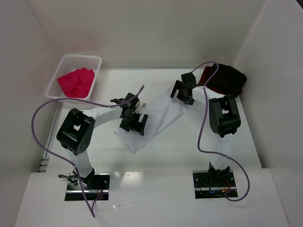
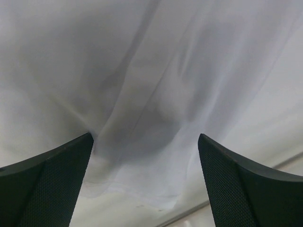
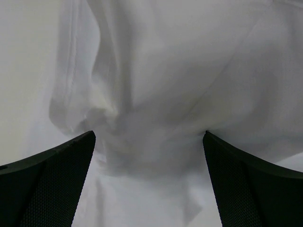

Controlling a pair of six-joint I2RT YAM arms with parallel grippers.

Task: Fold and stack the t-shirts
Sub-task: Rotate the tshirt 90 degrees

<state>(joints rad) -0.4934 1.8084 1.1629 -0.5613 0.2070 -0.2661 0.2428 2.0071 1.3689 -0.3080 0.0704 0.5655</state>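
Looking down from above, you see the white t-shirt (image 1: 158, 118) lying on the table (image 1: 189, 146) between the two arms, spread as a long, crumpled band that runs diagonally from the near left to the far right. Your left hand (image 1: 134, 122) is down on the near-left part of that shirt, and your right hand (image 1: 182, 93) is at its far-right end. In the left wrist view the left hand (image 2: 145, 135) is wide, its two dark fingers (image 2: 45, 184) well apart, with the white t-shirt (image 2: 156, 71) filling the gap and pulled into soft folds that gather between the tips; a strip of table edge shows at the lower right. In the right wrist view the right hand (image 3: 149, 133) is wide as well, and the white t-shirt (image 3: 180, 71) is bunched into a thick wrinkled lump between its fingers (image 3: 255, 184), with a hem seam running down the left side. Neither hand has closed on the cloth. The pink t-shirt (image 1: 75, 81) sits crumpled in the white basket (image 1: 97, 60) at the far-left corner, well apart from both hands. A heap of dark cloth (image 1: 229, 81), black with dark red at its left edge, lies in the far-right corner, just behind the right arm.
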